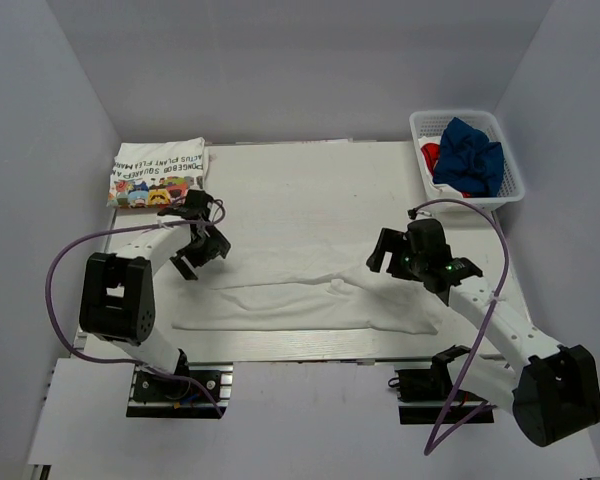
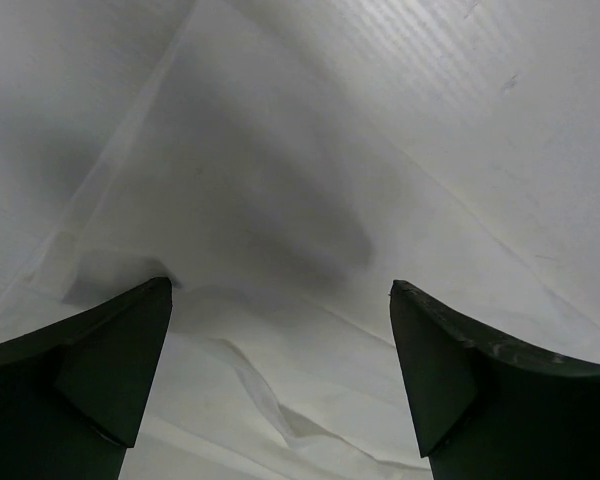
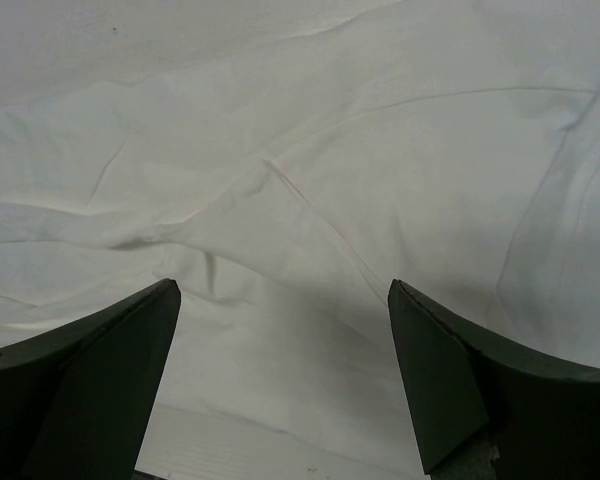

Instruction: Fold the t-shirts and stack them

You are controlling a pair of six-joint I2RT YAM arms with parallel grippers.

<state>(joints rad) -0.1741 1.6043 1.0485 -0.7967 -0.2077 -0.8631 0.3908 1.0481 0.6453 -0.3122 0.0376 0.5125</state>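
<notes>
A plain white t-shirt (image 1: 300,300) lies spread and partly folded lengthwise across the near half of the table; it also fills the left wrist view (image 2: 280,350) and the right wrist view (image 3: 310,200). My left gripper (image 1: 200,255) hovers open and empty above the shirt's left end. My right gripper (image 1: 388,258) hovers open and empty above its right part. A folded white t-shirt with colourful print and black lettering (image 1: 158,172) lies at the far left corner. A navy blue t-shirt (image 1: 470,155) and a red garment (image 1: 435,155) sit in the basket.
A white plastic lattice basket (image 1: 510,165) stands at the far right of the table. Purple cables loop from both arms. Grey walls close in the sides and back.
</notes>
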